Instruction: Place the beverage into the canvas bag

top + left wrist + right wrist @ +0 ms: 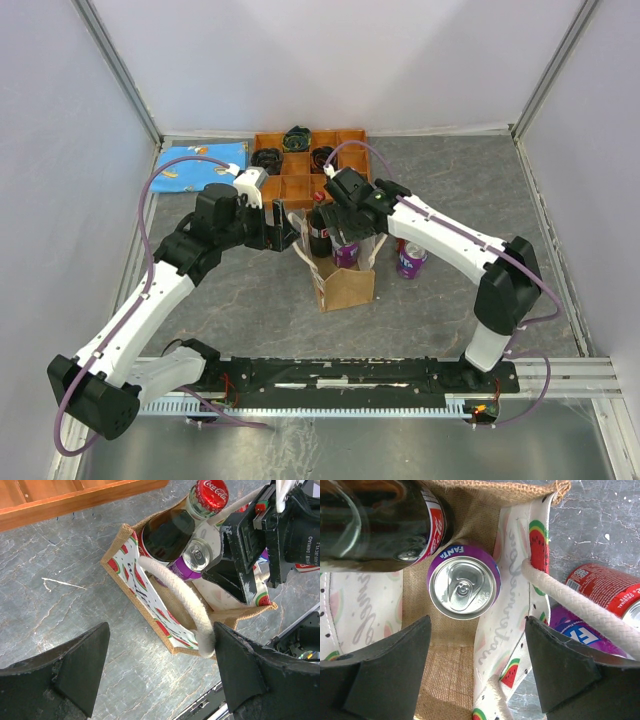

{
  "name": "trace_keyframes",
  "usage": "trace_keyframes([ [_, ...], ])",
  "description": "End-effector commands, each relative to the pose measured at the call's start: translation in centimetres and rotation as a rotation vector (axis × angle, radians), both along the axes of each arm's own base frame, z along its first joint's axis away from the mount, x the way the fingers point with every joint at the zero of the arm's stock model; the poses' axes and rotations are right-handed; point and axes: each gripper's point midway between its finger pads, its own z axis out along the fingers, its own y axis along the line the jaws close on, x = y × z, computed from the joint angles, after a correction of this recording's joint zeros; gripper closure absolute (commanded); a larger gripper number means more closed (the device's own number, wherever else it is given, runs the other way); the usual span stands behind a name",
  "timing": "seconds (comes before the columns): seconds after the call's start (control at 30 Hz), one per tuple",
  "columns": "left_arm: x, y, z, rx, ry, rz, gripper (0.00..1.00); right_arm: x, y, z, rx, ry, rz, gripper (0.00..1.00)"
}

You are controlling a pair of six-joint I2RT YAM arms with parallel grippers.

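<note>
Right gripper (479, 647) hangs over the mouth of the small tan canvas bag (350, 288), its two black fingers (385, 675) spread wide and gripping nothing. Directly below the gap, a purple Fanta can (463, 585) stands upright on the bag's burlap floor. It touches a dark cola bottle with a red cap (172, 525) that shares the bag, the bottle's neck rising above the rim. The can sits close to the watermelon-print lining on one side, and bare burlap shows beside it. Left gripper (160, 675) is just left of the bag, jaws also wide apart. A white rope handle (180, 595) rests against the inner face of one finger. Just right of the bag, outside its wall, a red can (605, 587) stands upright next to a second purple can (570, 632). An orange wooden compartment tray (310, 160) lies beyond the bag's far edge. Grey stone-pattern table (250, 320) runs from the far wall to the arm bases.
</note>
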Motion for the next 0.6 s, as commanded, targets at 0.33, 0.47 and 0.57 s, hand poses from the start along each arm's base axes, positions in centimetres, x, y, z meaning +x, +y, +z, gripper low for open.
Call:
trace_keyframes([
  [0.33,-1.1,-1.1,1.1,-0.07,-0.006,-0.071,0.12,1.5,1.3,12.2,0.28,-0.273,-0.028,0.35],
  [0.47,-1.7,-1.2,0.6,-0.066,0.01,-0.098,0.12,2.9,-0.9,16.7,0.273,-0.402,-0.095,0.32],
  [0.57,-2.2,-1.1,0.1,-0.057,0.019,-0.104,0.12,4.5,-3.1,17.8,0.264,-0.403,-0.158,0.31],
])
